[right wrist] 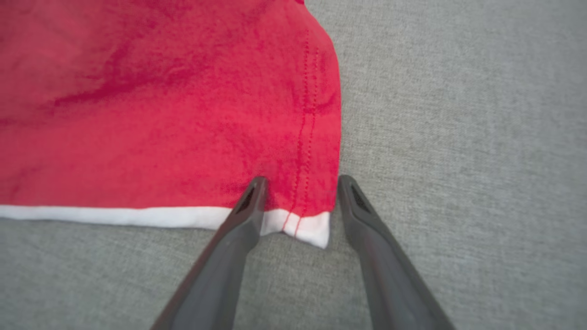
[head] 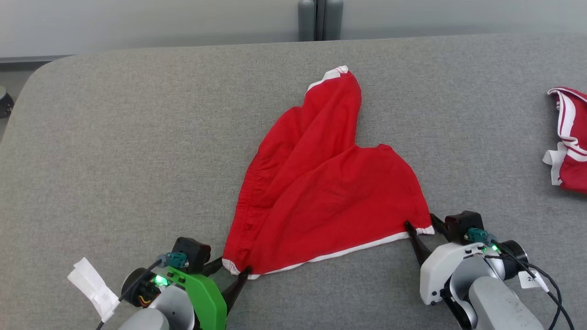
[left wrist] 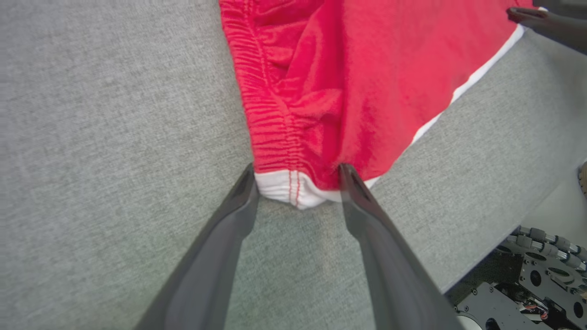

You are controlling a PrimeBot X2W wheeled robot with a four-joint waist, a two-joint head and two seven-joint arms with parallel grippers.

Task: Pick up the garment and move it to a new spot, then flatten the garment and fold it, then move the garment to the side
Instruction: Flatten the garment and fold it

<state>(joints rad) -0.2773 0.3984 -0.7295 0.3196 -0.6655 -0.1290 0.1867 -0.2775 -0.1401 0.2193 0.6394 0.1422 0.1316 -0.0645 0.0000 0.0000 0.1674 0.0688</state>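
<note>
You have the red garment (head: 321, 183) lying near the middle of the grey table (head: 114, 137), mostly spread but not flat: one leg (head: 337, 98) trails away from you toward the far edge and a long ridge runs down the cloth beside the gathered waistband (head: 250, 183). Your left gripper (head: 236, 268) sits at the near left corner with its jaws wide. In the left wrist view, your left gripper (left wrist: 297, 169) straddles the white end of the waistband (left wrist: 266, 114), one finger on each side and neither pinching the cloth yet. Your right gripper (head: 420, 221) is likewise parted at the near right corner. The right wrist view shows your right gripper (right wrist: 302, 179) with one tip over the red cloth just above the white hem (right wrist: 114, 216) and the other on bare table just past the side seam. That placement makes sense: both ends of the near edge are bracketed, so once you close you can hold the hem (head: 348, 250) taut between the two arms, and a lift or drag should pull the ridge out. Judging from this, you're at the grasp before the flattening, with folding not yet begun. Keep clear of the second red garment (head: 571, 142) at the table's right edge when you move.
</note>
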